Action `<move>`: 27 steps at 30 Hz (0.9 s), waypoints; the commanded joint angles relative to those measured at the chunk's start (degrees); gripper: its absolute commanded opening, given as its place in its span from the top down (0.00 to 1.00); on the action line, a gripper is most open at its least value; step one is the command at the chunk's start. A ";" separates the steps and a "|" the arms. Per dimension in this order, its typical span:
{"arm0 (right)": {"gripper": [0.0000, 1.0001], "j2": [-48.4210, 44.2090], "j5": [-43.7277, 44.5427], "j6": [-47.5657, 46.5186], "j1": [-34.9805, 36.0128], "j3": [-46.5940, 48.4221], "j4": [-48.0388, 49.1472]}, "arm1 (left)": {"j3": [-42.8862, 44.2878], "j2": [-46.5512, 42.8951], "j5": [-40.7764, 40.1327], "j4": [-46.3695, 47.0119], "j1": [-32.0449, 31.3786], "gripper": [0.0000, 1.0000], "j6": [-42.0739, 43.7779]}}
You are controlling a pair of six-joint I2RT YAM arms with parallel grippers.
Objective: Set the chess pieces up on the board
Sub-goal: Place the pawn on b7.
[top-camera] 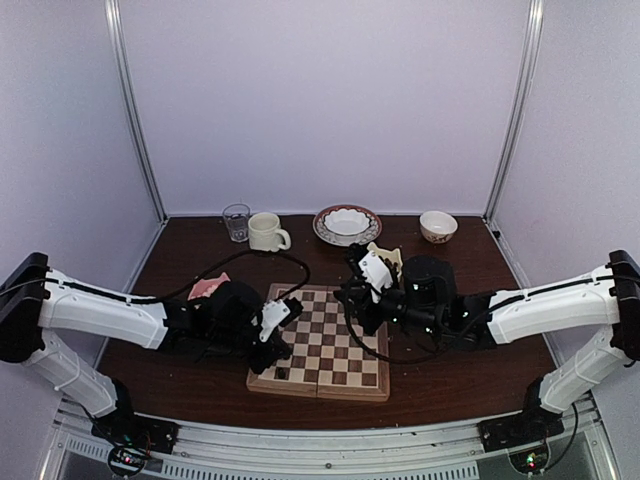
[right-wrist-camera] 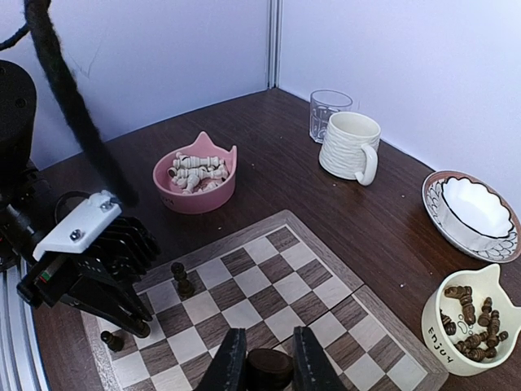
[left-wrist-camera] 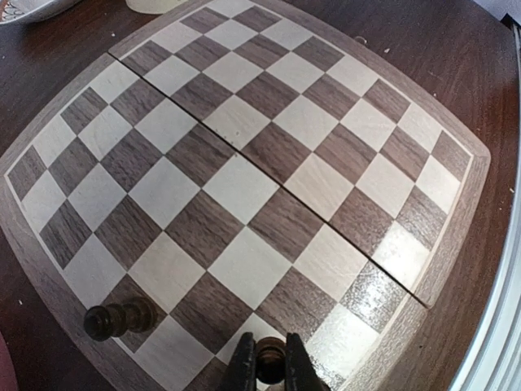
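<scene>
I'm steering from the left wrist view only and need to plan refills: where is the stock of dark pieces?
Observer: The spare dark pieces sit in a cream bowl on the table, just past the board's far right corner.
Operator: And the pale set?
Observer: The pale pieces are heaped in a pink bowl by the board's far left corner.
Operator: Is the other arm free?
Observer: No, the right pincer is shut on a dark piece over the board.
</scene>
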 commanded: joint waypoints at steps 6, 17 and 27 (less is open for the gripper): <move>0.81 -1.99 0.87 0.61 -0.20 -0.97 1.24 | 2.67 2.52 -2.22 -1.67 -0.43 1.00 0.64; 0.81 -2.19 0.77 0.53 -0.14 -0.93 0.99 | 3.00 3.13 -2.06 -1.80 -0.39 0.98 0.76; 0.80 -2.19 0.74 0.43 -0.20 -0.91 0.95 | 3.44 3.88 -1.69 -1.76 -0.41 0.95 0.77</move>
